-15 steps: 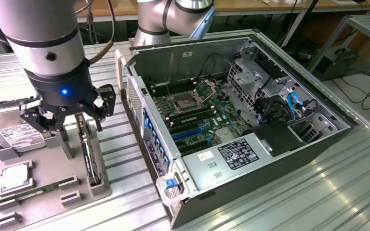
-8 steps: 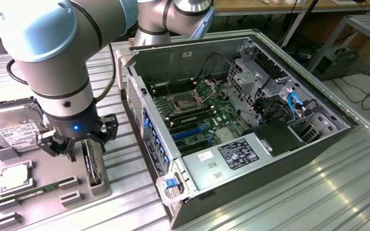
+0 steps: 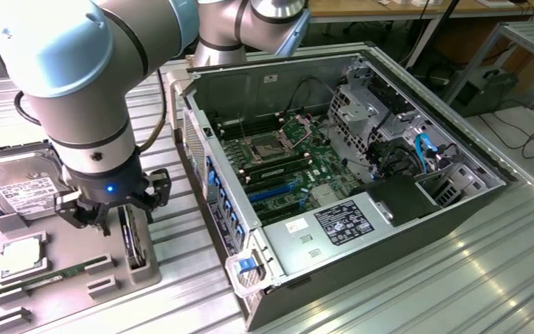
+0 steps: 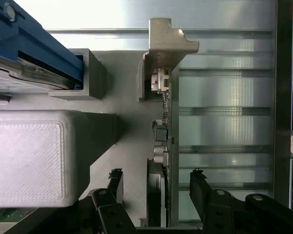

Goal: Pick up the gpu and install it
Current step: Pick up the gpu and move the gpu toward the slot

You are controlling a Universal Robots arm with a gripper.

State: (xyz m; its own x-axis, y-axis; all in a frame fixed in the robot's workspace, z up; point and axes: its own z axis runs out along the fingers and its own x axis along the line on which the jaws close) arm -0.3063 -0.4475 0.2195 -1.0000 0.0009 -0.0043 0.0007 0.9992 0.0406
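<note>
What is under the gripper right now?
The gpu, edge-on in the gray tray, between the jaws of the open gripper, touching neither. Its lower edge is covered.

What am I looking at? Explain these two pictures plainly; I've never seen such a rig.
The big grey-and-blue machine is a robot arm. One picture comes from a camera standing off the arm. The other comes from a camera on the arm's wrist, looking down past its gripper. On the ribbed metal table lies an open computer case. At the exterior view's left is a grey holder carrying parts: a hard drive, a RAM stick and the gpu, which stands on edge. The gripper is open, with one finger on each side of the gpu and gaps between. It holds nothing.
</note>
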